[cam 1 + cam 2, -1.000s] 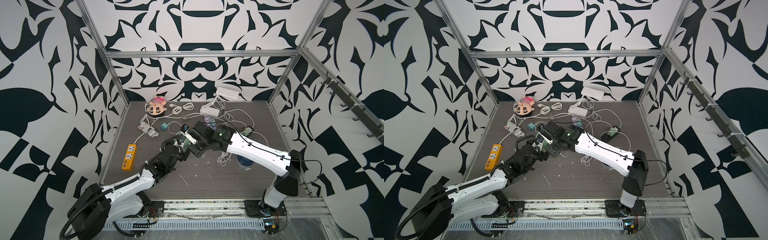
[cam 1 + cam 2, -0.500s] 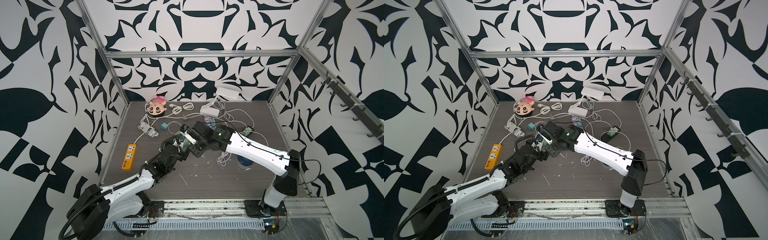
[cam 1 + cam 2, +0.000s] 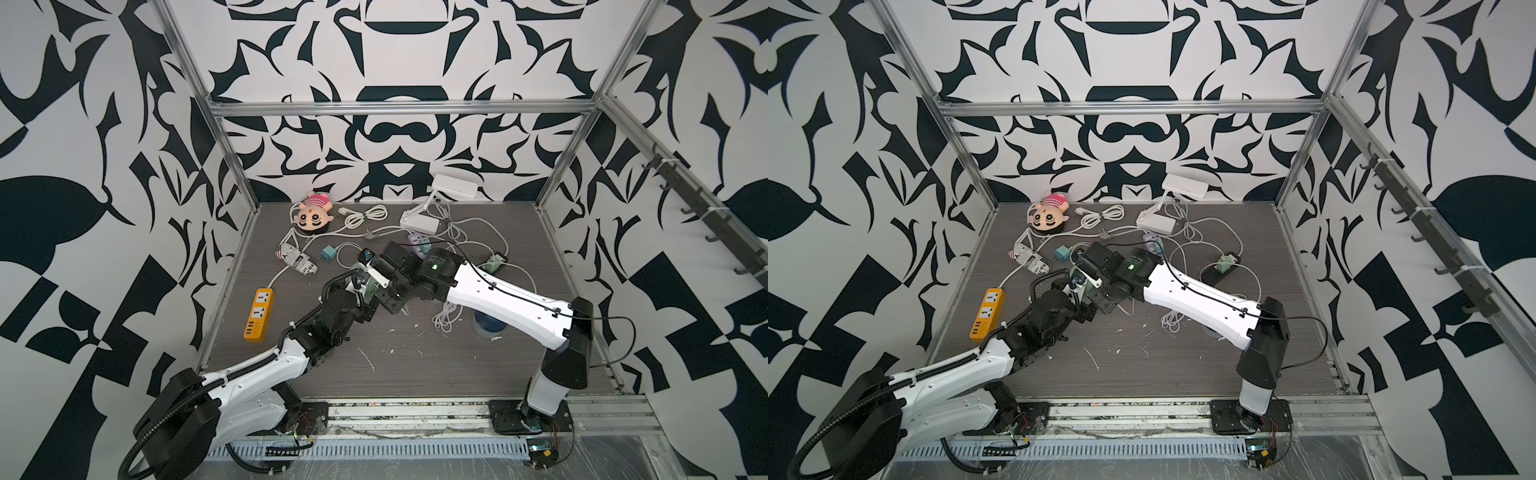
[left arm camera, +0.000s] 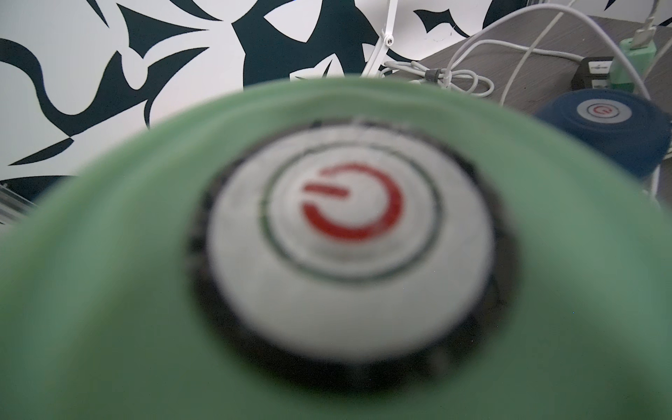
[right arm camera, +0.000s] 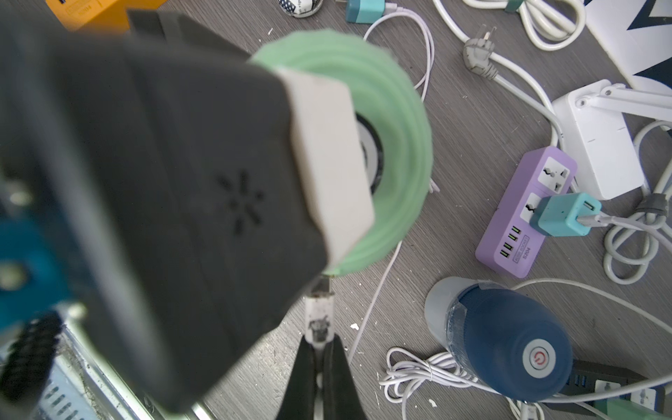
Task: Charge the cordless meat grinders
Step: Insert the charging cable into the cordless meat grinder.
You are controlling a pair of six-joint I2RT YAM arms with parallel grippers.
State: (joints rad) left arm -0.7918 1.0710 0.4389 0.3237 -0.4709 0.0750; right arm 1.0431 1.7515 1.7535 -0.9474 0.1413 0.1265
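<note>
Patterned black-and-white walls [image 3: 395, 62] box in a grey table [image 3: 415, 365] strewn with cables [image 5: 411, 378]. Near the table's middle the green grinder [image 5: 403, 152] is held up on its side, its button [image 4: 349, 240] facing straight into the left wrist camera. The left gripper [image 3: 358, 286] stands wide around the dome and appears to clamp it. The right gripper [image 5: 320, 360] is pressed tight on a white plug [image 5: 320, 320], whose metal tip sits at the dome's rim. A blue grinder [image 5: 509, 345] sits near, among the cables; a third is not seen.

The green grinder looks like soft, matte rubber over the dome. It is probably light but top-heavy, and likely to twist in the grip when the plug pushes against it. The best hold is probably across the dome's ribbed sides, clear of the port and the button. The clear cup is likely brittle.

The blue grinder's cup [image 5: 440, 302] shows nothing inside. The green one's cup is hidden.
</note>
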